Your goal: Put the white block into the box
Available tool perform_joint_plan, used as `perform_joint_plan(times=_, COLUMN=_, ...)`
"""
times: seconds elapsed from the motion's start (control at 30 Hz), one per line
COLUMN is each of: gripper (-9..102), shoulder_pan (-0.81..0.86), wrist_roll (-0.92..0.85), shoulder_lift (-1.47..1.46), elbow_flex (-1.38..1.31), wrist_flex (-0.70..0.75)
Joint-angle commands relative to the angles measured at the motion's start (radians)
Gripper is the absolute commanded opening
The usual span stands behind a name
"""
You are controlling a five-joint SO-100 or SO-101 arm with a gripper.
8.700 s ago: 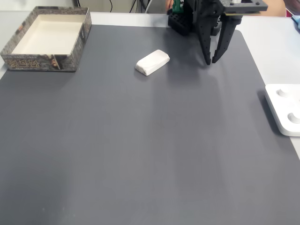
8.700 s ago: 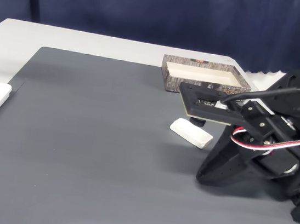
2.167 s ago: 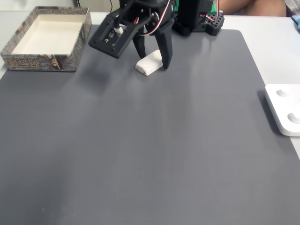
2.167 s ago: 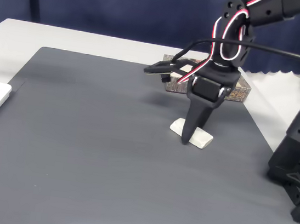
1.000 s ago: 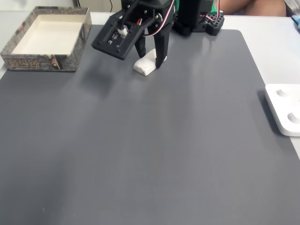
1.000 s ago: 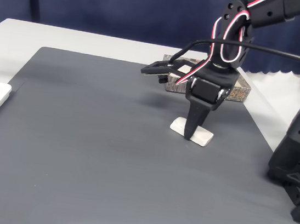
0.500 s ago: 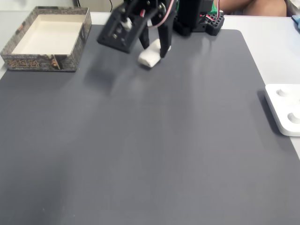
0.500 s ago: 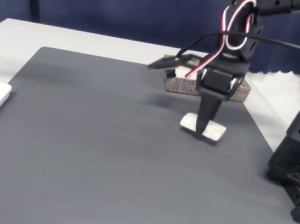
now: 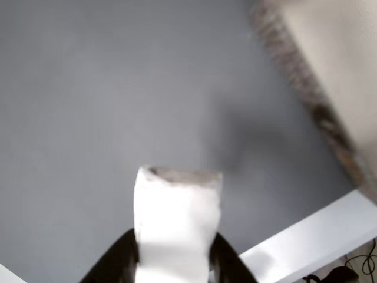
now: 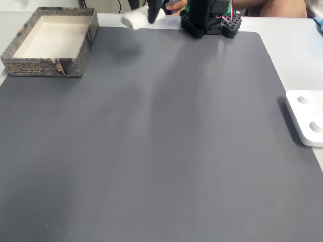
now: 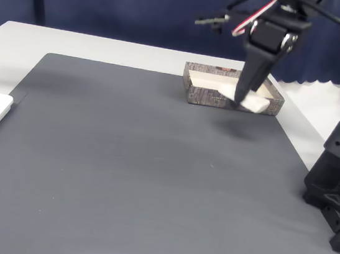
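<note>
The hand is clamped on the white block, carrying it in the air above the dark grey mat on the table. In the other view, the block sits between the two black fingers, projecting beyond their tips. The box lies apart from the block; its printed outer pattern carries no legible writing.

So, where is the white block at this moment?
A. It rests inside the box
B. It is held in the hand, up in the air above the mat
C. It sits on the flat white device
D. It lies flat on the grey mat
B: the hand is shut on the white block, lifted clear of the grey mat, not yet inside the box.
</note>
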Motion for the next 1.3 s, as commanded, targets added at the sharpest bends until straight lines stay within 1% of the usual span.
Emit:
perform_joint_plan(times=0.0, gripper=-2, shoulder_pan=0.005, wrist_roll=-0.032, shoulder_lift=-0.012, elbow_flex=-0.14, wrist_flex=0.02)
perform_joint_plan(times=0.17, gripper=-2, shoulder_pan=0.031, wrist_roll=-0.032, shoulder_lift=-0.091, elbow_flex=-0.21, wrist_flex=0.032)
perform_joint_plan(times=0.3, gripper=-2, shoulder_pan=0.11, wrist_roll=0.006, shoulder_lift=-0.198, elbow_flex=-0.374, wrist_flex=0.054)
perform_joint_plan(times=0.5, gripper=-2, shoulder_pan=0.242, wrist_roll=0.087, shoulder_lift=-0.396, elbow_flex=-0.647, wrist_flex=0.054)
perform_joint_plan(times=0.73, gripper=-2, shoulder_pan=0.371, wrist_roll=0.221, shoulder_lift=-0.615, elbow_flex=-0.807, wrist_flex=0.023)
perform_joint_plan(times=0.9, gripper=-2, shoulder_pan=0.39, wrist_roll=0.291, shoulder_lift=-0.736, elbow_flex=-0.905, wrist_flex=0.012)
perform_joint_plan(times=1.13, gripper=-2, shoulder_pan=0.39, wrist_roll=0.321, shoulder_lift=-0.836, elbow_flex=-0.991, wrist_flex=0.015)
perform_joint_plan(times=1.27, gripper=-2, shoulder_pan=0.388, wrist_roll=0.5, shoulder_lift=-0.841, elbow_flex=-0.996, wrist_flex=0.017)
